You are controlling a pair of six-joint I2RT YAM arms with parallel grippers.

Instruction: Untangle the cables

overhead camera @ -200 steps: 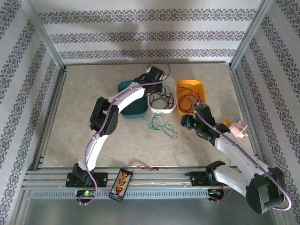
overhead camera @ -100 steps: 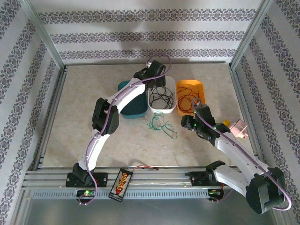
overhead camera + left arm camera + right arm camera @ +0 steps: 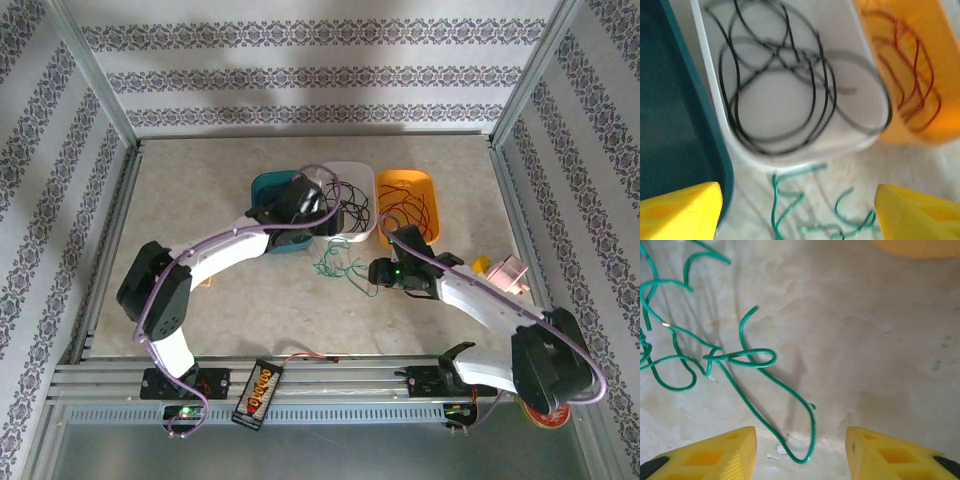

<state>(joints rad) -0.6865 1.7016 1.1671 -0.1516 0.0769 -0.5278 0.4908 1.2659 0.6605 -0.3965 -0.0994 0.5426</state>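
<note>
The green cables (image 3: 343, 268) are spread in a loose tangle on the table (image 3: 200, 190), near its middle and outside every tray. At 12 o'clock from them, black cables (image 3: 780, 90) are coiled inside a white tray (image 3: 350, 236). At 1 o'clock, red cables (image 3: 408, 212) are looped in an orange tray (image 3: 405, 178), which is set just beside the white one. At 11 o'clock a teal tray (image 3: 272, 188) is placed against the white tray's other side and is partly covered by the left arm.

The left gripper (image 3: 797, 210) is held above the near end of the white tray. Its yellow fingers are spread wide and nothing is gripped. The right gripper (image 3: 800, 455) is lowered at 3 o'clock from the green tangle. Its fingers are parted, and the end loop of one green cable is seen on the table between them, not pinched.

The table is covered in a pale, mottled beige sheet. It is enclosed by walls (image 3: 300, 75) papered in grey patterned bands and by a bare metal frame (image 3: 104, 90). A battery pack (image 3: 260, 388) is laid on the rail at 7 o'clock.
</note>
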